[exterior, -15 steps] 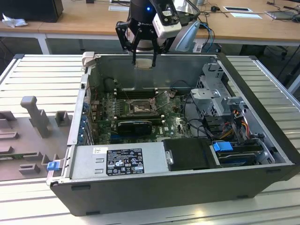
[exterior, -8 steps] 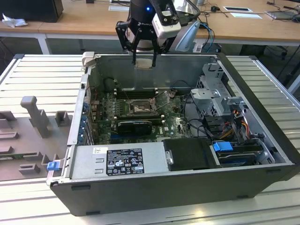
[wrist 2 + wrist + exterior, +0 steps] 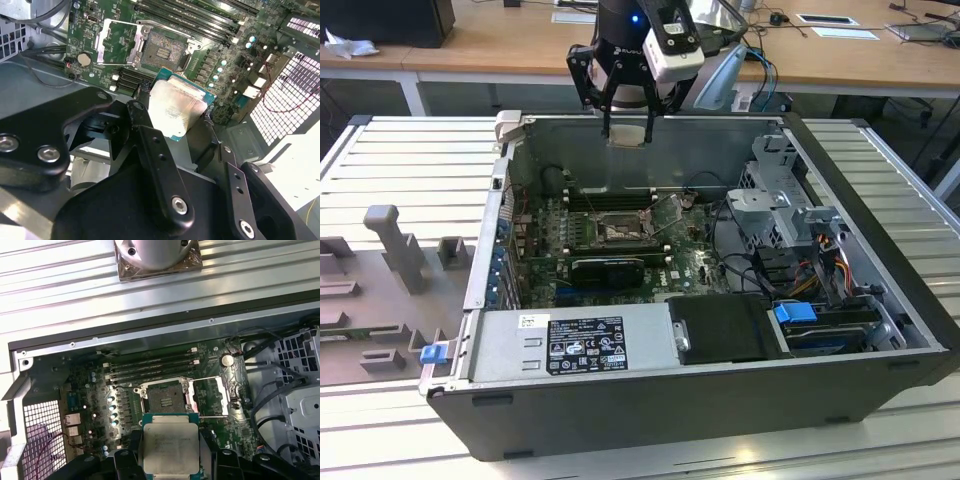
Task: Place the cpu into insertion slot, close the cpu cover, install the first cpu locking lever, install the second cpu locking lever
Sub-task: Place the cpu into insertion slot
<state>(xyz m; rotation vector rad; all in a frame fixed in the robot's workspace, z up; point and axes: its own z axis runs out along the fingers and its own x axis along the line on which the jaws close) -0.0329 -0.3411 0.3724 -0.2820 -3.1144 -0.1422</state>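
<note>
Clear drop from above onto the insertion slot (image 3: 164, 397). Hemmed just beside it by the swung-open cpu cover (image 3: 227, 390) and long memory sticks (image 3: 150, 366); farther toward the exterior view's right, drive cage (image 3: 775, 205) and cables (image 3: 257, 347).

Held up clear of the socket (image 3: 165, 400), the chip (image 3: 170, 447) runs off the picture's edge in the first wrist view, as does the gripper (image 3: 171, 462) clamped on it. In the second wrist view a black finger (image 3: 145, 132) hides part of the chip's side away from the socket. In the exterior view the arm (image 3: 630, 30) is cut off above, and the socket's inside is too small to make out.
</note>
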